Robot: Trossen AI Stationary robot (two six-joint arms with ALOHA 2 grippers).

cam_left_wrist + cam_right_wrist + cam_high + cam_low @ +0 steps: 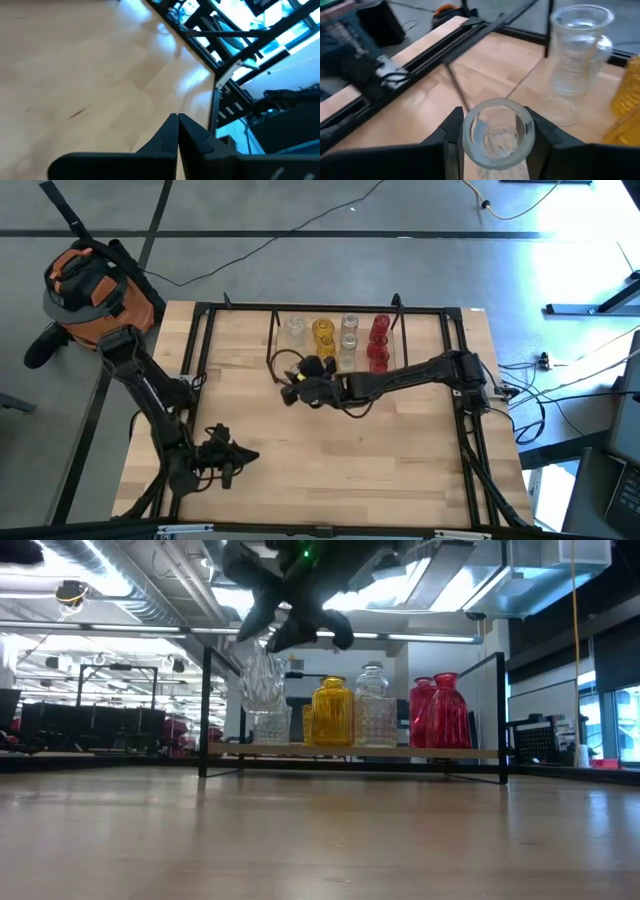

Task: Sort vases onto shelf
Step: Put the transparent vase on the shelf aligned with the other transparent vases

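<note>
1. The left tool point(245, 454) is moving well above the near-left part of the bench point(330, 470), its two fingers point(170, 135) pressed tight together with nothing between them.
2. The right tool point(292, 392) reaches in from the right and hangs just in front of the shelf point(420, 330), near its left end. Its fingers point(451, 131) stand partly apart, clamped on either side of a clear vase point(498, 131); the vase is upright with its open mouth facing the wrist camera.
3. From bench height that held vase point(262, 680) hangs clear of the bench, above the shelf's left end.
4. On the shelf board stand, left to right, a clear vase point(295, 326), yellow vases point(323, 333), clear jars point(349, 340) and red vases point(379, 340), set in short rows running front to back.
5. In the low view the front vases hide those behind, so I can't count them. The right tool's top is cut off by the upper edge there, and the held vase's lower body is out of sight in the wrist view.
</note>
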